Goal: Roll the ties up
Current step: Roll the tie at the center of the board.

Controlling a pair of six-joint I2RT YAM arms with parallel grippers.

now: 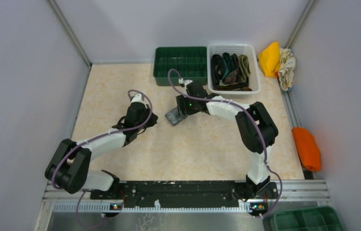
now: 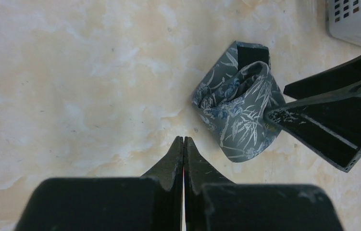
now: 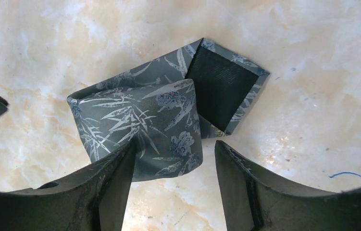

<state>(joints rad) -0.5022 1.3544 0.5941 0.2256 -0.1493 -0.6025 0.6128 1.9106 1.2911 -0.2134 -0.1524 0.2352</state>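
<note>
A grey tie with a pale leaf pattern (image 1: pixel 174 117) lies rolled into a loose coil on the beige table; it also shows in the left wrist view (image 2: pixel 238 113) and in the right wrist view (image 3: pixel 149 118), its pointed end with black lining sticking out. My right gripper (image 3: pixel 173 156) is open just over the coil, one finger (image 3: pixel 113 178) over its edge, the other beside it. My left gripper (image 2: pixel 183 140) is shut and empty, just left of the coil. Several more dark ties (image 1: pixel 230 70) fill the white basket.
A white basket (image 1: pixel 255 72) and an empty green divided tray (image 1: pixel 180 63) stand at the back. Yellow and cream cloths (image 1: pixel 277 60) lie at the back right, an orange cloth (image 1: pixel 306 147) at the right edge. Another green tray (image 1: pixel 308 219) sits at the near right.
</note>
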